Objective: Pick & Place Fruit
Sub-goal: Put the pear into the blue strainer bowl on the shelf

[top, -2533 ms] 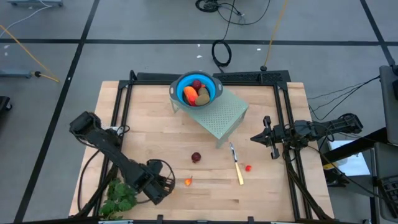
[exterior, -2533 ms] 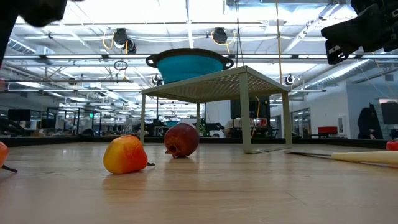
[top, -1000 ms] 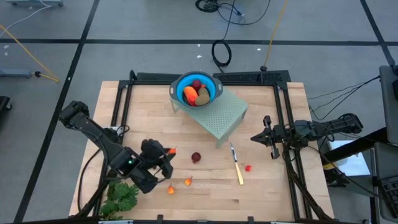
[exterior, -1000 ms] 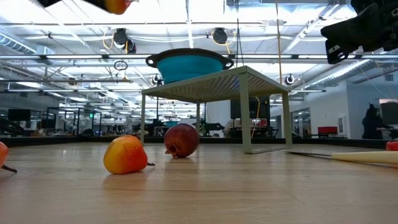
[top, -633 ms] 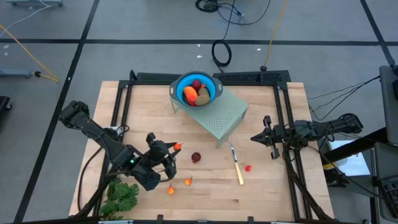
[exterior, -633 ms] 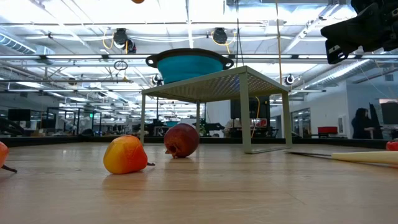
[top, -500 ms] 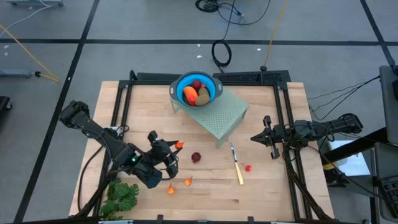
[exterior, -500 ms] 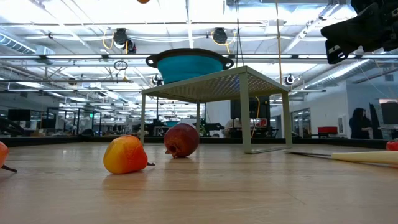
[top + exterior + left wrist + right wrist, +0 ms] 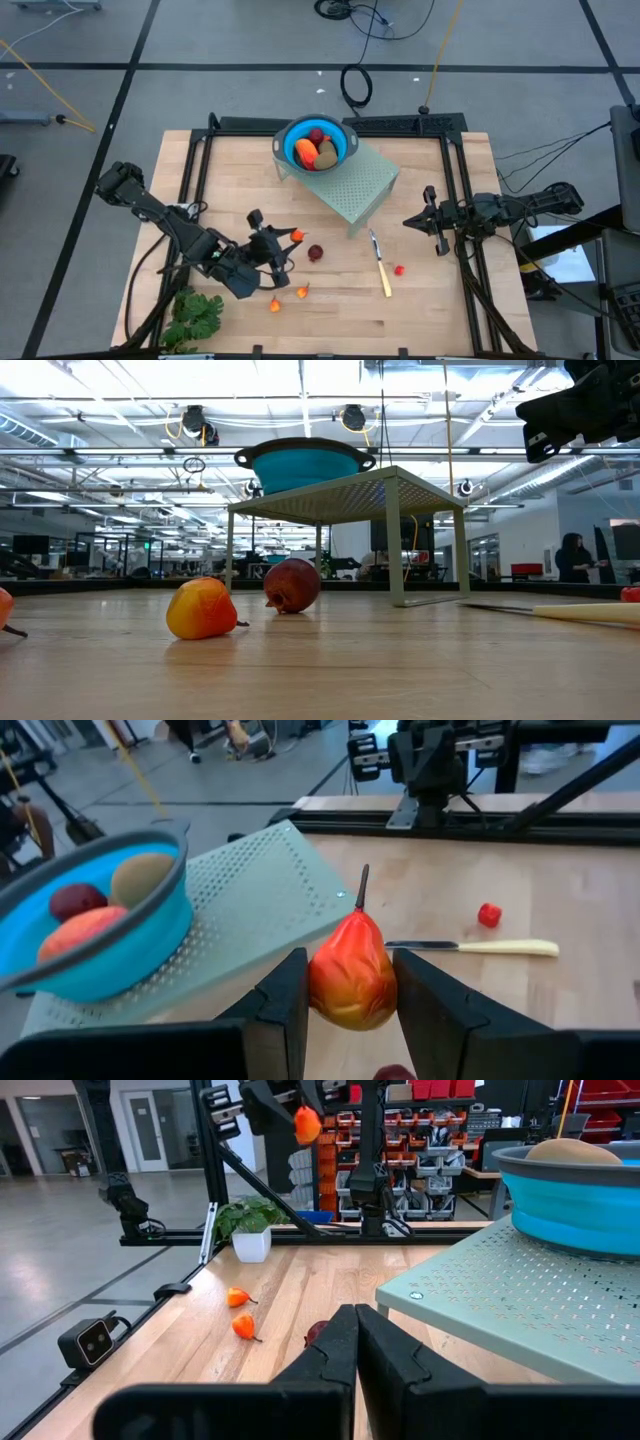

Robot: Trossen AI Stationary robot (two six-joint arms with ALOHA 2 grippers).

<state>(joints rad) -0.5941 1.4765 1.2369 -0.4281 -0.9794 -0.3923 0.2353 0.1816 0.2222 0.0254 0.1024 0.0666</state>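
Observation:
My left gripper [image 9: 291,239] hangs over the table's middle left, shut on a small orange-red fruit [image 9: 350,982] with a dark stem. A blue bowl [image 9: 340,150] stands on a pale green perforated stand [image 9: 358,185] at the far middle and holds a dark red ball, an orange piece and an olive-brown oval. A dark red ball [image 9: 316,252], two small orange fruits [image 9: 303,291] [image 9: 275,304] and a tiny red bit [image 9: 399,269] lie on the wood. My right gripper [image 9: 411,221] waits shut at the right edge. My left gripper pinches the fruit's wide belly [image 9: 318,990] between its two fingers, one on either side. The fingers come from the table's left, slanting a little downward. The fruit is lifted clear of the table, its stem [image 9: 361,886] pointing away from the gripper.
A yellow-handled knife [image 9: 381,265] lies right of the dark red ball. A leafy green bunch [image 9: 195,316] sits at the near left corner. Black rails frame the table's left, far and right sides. Bare wood lies along the near edge.
My left gripper has carried the orange-red fruit up and toward the table's right edge, nearer the stand, and has tipped up from pointing steeply down to pointing nearly level. The fruit has risen out of the top of the low view. It stays pinched throughout.

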